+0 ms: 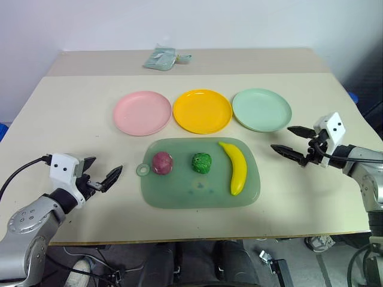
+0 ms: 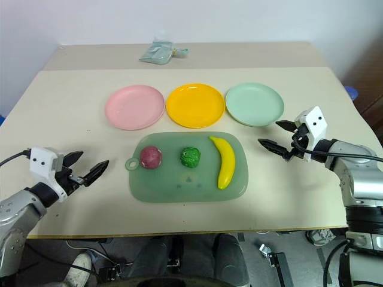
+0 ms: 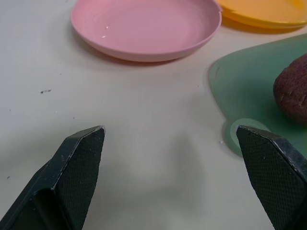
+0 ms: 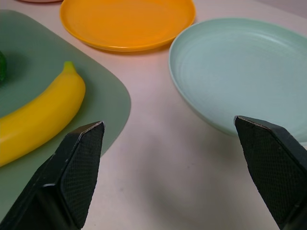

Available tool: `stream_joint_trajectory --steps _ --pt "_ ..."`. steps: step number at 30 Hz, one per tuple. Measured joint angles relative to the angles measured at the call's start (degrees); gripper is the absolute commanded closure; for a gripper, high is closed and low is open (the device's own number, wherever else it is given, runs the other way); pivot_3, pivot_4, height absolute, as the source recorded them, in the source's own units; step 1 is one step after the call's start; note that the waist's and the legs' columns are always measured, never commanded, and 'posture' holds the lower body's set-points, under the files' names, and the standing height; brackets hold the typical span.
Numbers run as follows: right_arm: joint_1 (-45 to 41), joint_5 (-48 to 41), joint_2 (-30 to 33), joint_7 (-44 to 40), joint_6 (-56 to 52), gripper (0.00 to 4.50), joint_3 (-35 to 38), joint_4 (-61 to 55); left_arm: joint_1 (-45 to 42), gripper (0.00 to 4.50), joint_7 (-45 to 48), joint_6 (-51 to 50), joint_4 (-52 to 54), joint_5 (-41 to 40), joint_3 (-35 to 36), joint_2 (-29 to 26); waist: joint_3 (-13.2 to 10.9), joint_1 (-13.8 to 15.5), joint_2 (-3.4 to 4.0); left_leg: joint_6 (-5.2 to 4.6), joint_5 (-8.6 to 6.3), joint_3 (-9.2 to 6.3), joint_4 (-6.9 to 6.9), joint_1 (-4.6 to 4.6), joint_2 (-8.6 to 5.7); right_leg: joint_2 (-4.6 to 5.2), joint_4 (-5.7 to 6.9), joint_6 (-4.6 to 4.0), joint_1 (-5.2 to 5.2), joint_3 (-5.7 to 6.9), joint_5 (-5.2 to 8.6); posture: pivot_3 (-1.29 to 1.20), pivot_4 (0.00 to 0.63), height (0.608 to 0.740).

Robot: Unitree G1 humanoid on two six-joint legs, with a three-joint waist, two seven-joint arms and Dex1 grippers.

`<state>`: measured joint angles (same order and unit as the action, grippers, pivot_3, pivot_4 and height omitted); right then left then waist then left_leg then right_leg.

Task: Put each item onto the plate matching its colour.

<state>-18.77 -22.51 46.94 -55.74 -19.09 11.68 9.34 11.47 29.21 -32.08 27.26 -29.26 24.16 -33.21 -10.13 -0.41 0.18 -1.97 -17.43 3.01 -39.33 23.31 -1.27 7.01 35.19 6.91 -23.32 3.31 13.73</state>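
Both claws, left (image 1: 103, 177) and right (image 1: 291, 142), gaped empty; maroon ball (image 1: 162, 162) looked likely to roll off the green board (image 1: 179, 197) if nudged.

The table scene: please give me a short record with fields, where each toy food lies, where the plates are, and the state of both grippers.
board: green board on the table, below the plates
maroon ball: on the board, at its handle end
green ball: on the board, in the middle
banana: on the board, at its right end
plates: pink plate, yellow plate, mint plate, in a row, all bare
pouch: at the far edge
left gripper: open, holds nothing
right gripper: open, holds nothing
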Motion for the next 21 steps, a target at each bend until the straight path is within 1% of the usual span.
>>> stream_joint_trajectory --steps 7,12,18,21 --pt "-3.9 0.9 -0.9 0.3 -0.1 0.09 -1.9 0.0 -0.4 0.00 -1.0 0.0 0.9 -0.2 -0.1 0.3 0.0 -0.1 0.00 0.00 0.00 0.00 0.00 0.00 0.00 -0.03 0.01 0.00 -0.01 0.00 0.00 0.00 0.150 0.740" --pt "-4.2 1.6 -1.3 2.4 -0.1 0.09 -2.0 -0.4 -1.2 0.00 -0.8 0.0 0.7 -0.2 -0.5 0.3 0.0 0.0 0.00 0.00 0.00 0.00 0.00 0.00 0.00 -0.05 0.01 0.00 0.00 0.01 0.00 0.00 0.150 0.740" --pt "-3.7 1.5 -1.8 6.9 -2.0 0.09 -1.3 -4.6 -6.9 0.00 0.7 0.0 -1.5 -0.6 -2.4 0.3 0.0 0.1 0.00 0.00 0.01 0.01 0.00 0.01 -0.01 -0.16 0.01 0.01 0.00 0.02 0.00 0.00 0.150 0.740" --pt "0.5 -1.5 -1.3 6.4 -5.4 0.09 1.4 -10.3 -10.3 0.00 4.1 -0.4 -2.9 -3.0 -4.3 -0.5 0.0 0.7 0.00 0.00 0.01 0.02 0.00 0.01 0.00 -0.20 0.00 0.01 0.00 0.05 0.00 0.00 0.150 0.740"
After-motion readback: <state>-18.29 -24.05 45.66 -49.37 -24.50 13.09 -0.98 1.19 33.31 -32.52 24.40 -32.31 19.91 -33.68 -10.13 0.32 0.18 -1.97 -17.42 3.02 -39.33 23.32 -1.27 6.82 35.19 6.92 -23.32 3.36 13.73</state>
